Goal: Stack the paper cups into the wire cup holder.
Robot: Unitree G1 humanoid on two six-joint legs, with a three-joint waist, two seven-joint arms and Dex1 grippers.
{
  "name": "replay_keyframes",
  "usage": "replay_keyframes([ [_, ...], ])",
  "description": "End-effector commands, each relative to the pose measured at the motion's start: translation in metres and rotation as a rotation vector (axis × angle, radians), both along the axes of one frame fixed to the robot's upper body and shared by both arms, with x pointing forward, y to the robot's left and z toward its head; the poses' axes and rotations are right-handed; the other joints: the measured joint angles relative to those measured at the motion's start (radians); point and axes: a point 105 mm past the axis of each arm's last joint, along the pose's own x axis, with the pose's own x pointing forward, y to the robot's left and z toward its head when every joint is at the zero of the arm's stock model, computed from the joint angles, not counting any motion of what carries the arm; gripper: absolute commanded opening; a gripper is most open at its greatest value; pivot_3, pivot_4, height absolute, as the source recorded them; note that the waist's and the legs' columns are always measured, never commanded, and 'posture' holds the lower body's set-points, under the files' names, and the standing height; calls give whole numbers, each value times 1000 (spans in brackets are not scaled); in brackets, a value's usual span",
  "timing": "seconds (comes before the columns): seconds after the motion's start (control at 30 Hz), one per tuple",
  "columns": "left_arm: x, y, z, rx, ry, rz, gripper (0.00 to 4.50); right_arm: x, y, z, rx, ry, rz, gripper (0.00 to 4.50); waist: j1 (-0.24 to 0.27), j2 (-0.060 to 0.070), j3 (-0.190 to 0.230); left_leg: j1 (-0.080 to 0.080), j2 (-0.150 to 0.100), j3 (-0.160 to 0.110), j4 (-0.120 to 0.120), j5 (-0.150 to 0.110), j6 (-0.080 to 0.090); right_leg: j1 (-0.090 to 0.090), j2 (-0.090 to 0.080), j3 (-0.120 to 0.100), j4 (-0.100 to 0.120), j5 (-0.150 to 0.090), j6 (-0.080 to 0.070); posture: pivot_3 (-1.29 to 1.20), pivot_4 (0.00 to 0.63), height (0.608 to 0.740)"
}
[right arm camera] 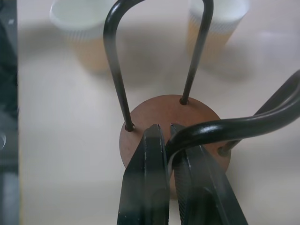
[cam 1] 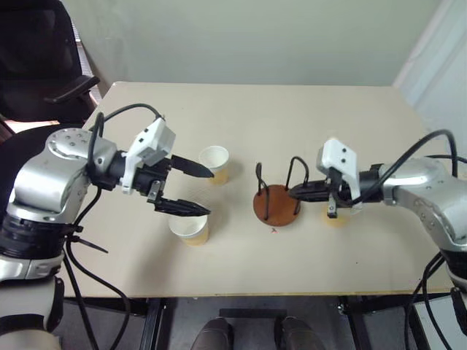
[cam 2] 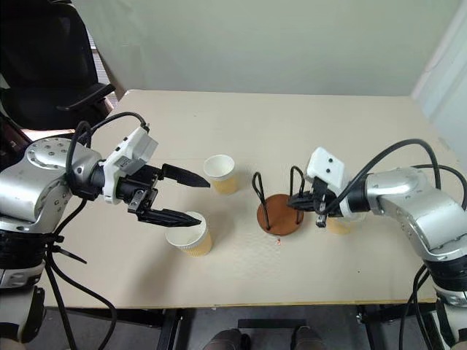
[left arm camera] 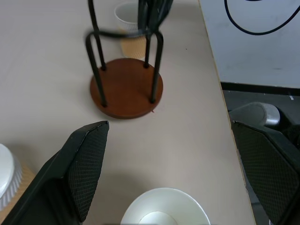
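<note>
There were three paper cups [cam 2: 220,173] [cam 2: 189,234] [cam 2: 338,223] on one table [cam 2: 292,131], one wire cup holder [cam 2: 279,207], and one black chair [cam 2: 51,65] in the upper left of the frame.

Holder [cam 1: 276,205] top blocked by right pincer [cam 1: 293,194]; table [cam 1: 292,124] behind open.

The third paper cup [cam 1: 337,216] sits mostly hidden behind the right gripper [cam 1: 298,192] and its wrist. In the left wrist view, the nearest cup [left arm camera: 165,208] and another cup [left arm camera: 8,174] are cut off by the frame.
</note>
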Motion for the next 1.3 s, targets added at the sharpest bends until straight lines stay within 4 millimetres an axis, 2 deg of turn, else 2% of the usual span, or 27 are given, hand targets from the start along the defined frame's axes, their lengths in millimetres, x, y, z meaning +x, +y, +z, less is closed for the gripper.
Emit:
replay_keyframes([
  [0.03, -6, -5, 10, 23, -64, -36, 4500, -7, 4, -3, -22, -27, 33, 15, -1, 0, 0, 0, 0, 0, 0, 0, 0, 0, 0, 0, 0, 0, 0, 0, 150, 740],
  [0.23, -5, -4, 9, 36, -70, -28, 4500, -7, 7, -24, -54, 11, 24, 15, -3, 0, 0, 1, 0, 0, -1, 0, 0, 0, 0, 0, 0, 0, 0, 0, 150, 740],
  [0.33, -6, -4, 9, 40, -72, -28, 4500, -7, 5, -28, -59, 33, 21, 762, -3, 0, 0, 1, 0, 0, -1, 0, 0, 0, 0, 0, 0, 0, 0, 0, 150, 740],
  [0.5, -12, 0, 4, 75, -69, -41, 4500, -12, 3, -28, -45, 59, 20, 2437, -4, 0, 0, 1, 0, 0, -1, 0, 0, 0, 0, 0, 0, 0, 0, 0, 150, 740],
  [0.77, -25, 19, -17, 287, -153, -76, 4500, -29, -16, -29, -82, 94, 12, 2437, -4, 0, 0, 1, 0, 0, -2, 0, 0, 0, 0, 0, -1, 0, 0, 0, 150, 740],
  [0.9, -25, 24, -19, 318, -195, -70, 4500, -39, -27, -24, -105, 87, 12, 2437, -3, -1, 0, 1, 0, 0, -2, 0, 0, 0, 0, 0, 0, 0, -1, 0, 150, 740],
  [1.1, -24, 31, -33, 447, -279, -110, 4500, -45, -40, -6, -108, 48, -11, 2437, -4, -1, 0, 2, 0, 0, -2, -1, 1, 0, 0, 0, 1, 0, -4, 0, 150, 740],
  [1.3, -25, 33, -47, 547, -308, -152, 4500, -45, -40, 22, -44, 19, -6, 2437, -5, 0, 0, 3, 0, 0, -3, -4, 7, 0, 0, 0, 2, 0, -8, 0, 150, 740],
])
